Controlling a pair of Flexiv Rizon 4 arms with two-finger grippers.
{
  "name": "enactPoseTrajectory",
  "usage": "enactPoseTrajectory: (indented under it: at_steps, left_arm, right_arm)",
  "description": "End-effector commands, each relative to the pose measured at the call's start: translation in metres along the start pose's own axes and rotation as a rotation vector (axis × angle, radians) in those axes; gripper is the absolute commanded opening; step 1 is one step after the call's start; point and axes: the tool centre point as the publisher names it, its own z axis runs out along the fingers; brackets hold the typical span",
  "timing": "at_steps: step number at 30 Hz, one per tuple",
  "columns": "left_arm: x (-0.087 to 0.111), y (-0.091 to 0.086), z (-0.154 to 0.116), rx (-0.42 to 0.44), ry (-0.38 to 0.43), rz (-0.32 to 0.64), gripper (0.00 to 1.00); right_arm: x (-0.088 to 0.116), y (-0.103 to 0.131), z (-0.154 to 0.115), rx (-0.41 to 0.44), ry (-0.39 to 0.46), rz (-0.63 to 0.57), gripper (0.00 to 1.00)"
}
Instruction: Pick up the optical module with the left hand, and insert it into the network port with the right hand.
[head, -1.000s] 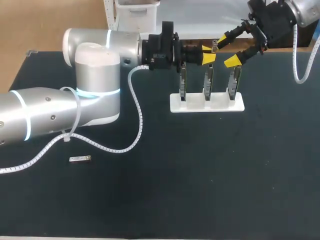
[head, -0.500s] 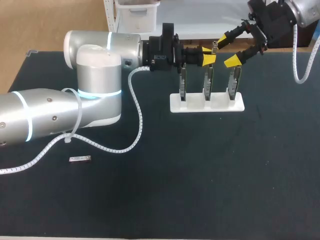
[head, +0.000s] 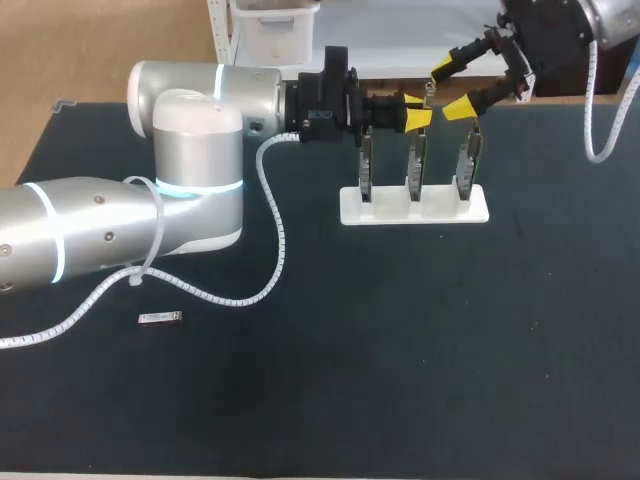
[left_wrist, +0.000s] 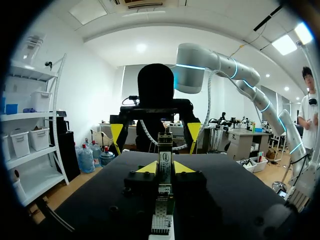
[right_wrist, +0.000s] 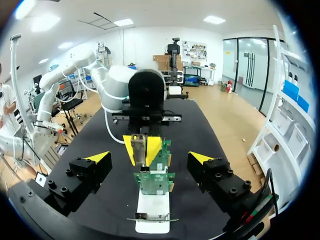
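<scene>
My left gripper (head: 414, 110) hangs above the middle board of the stand, shut on a thin silver optical module (head: 427, 94) that sticks out toward my right gripper (head: 449, 88). The left wrist view shows the module (left_wrist: 164, 162) clamped between my yellow tips (left_wrist: 148, 167). The right gripper (right_wrist: 149, 157) is open wide, a little beyond the module's (right_wrist: 138, 146) free end, with nothing between its fingers. Three upright green network boards (head: 415, 160) stand in a white stand (head: 480, 208); the ports are too small to make out.
A second small silver module (head: 160, 318) lies on the dark tabletop at the front left, near my left arm's white cable (head: 272, 235). The left arm's big elbow (head: 195, 165) stands left of the stand.
The right gripper has shifted slightly up and back, still wide open. The left arm held still with the module.
</scene>
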Motion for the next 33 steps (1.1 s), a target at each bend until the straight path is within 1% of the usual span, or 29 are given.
enactPoseTrajectory:
  at_steps: [1,11,20,33]
  left_arm:
    - [0.001,0.0,0.001,-0.003,-0.002,0.001,0.0]
    - [0.001,0.0,0.001,-0.003,-0.002,0.001,0.0]
    - [0.001,0.0,0.001,-0.003,-0.002,0.001,0.0]
    - [0.001,0.0,0.001,-0.003,-0.002,0.001,0.0]
  right_arm:
    - [-0.003,0.006,-0.003,0.005,-0.009,-0.009,1.0]
    - [-0.016,0.013,0.001,0.006,-0.017,-0.032,1.0]
    - [-0.019,0.016,0.008,0.015,-0.007,-0.025,1.0]
    - [-0.022,0.015,0.013,0.048,0.008,-0.004,1.0]
